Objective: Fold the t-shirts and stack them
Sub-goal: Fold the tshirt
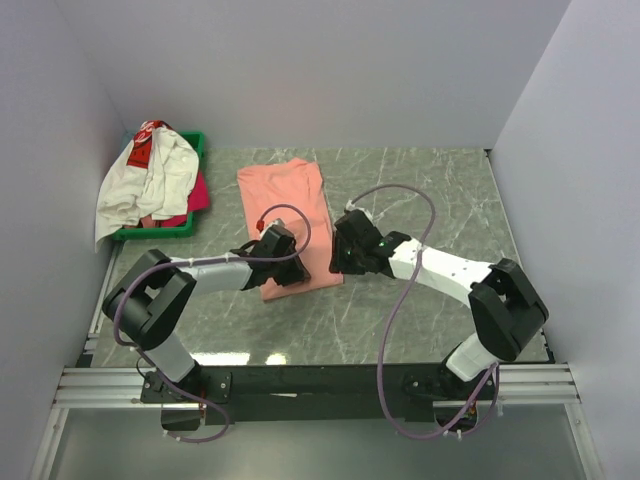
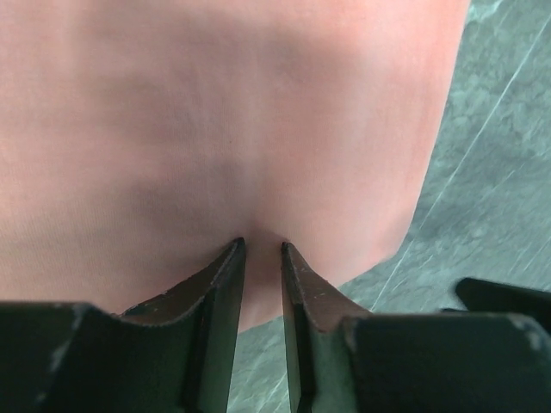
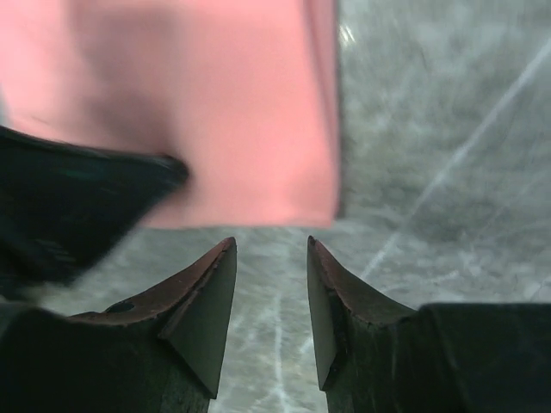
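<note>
Salmon-pink shirt (image 1: 285,200) lies folded flat mid-frame on the table (image 1: 430,190); white shirt (image 1: 150,180) and magenta shirt (image 1: 199,193) are heaped in the green tray (image 1: 160,233), upper left. Left gripper (image 2: 263,247) has its tips on the salmon shirt's lower edge, jaws a narrow slit apart, can't tell if cloth is pinched. Right gripper (image 3: 271,245) is spread over bare table just off the shirt's lower right corner.

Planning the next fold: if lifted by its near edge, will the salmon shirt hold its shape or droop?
Likely droops: the salmon shirt lies thin, flat, softly creased like light cloth. Pushed, it may slide or bunch on the smooth table.
</note>
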{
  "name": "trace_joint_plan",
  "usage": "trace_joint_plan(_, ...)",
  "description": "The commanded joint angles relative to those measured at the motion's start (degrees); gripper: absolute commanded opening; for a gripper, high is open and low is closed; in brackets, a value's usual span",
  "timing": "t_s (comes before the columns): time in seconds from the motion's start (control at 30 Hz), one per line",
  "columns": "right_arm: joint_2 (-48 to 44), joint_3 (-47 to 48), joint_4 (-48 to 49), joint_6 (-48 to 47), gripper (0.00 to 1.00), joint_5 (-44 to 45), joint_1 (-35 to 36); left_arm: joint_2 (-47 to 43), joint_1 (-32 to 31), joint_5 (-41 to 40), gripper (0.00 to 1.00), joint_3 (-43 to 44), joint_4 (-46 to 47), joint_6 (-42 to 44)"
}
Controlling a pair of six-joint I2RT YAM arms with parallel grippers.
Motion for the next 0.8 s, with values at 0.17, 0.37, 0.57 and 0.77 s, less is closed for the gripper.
trace_joint_plan(0.17,3.8,12.1,-0.6,-2.8,0.46,0.4,-0.1,-3.7,-2.4,1.2,0.31,-7.6,-9.1,3.3)
trace_joint_plan(0.37,11.9,15.3,2.5,-1.7,0.45,-5.1,0.1,-12.1,-3.2,3.3,0.31,-12.9,-11.0,2.8)
trace_joint_plan(0.57,14.9,14.4,5.0,-0.2,0.44,-7.8,0.6,-19.6,-4.5,6.0,0.31,-16.7,-13.3,1.8)
trace_joint_plan(0.77,12.3,15.2,3.0,-0.1,0.44,-6.4,0.9,-26.6,-3.4,-0.3,0.40,-7.7,-22.0,4.0)
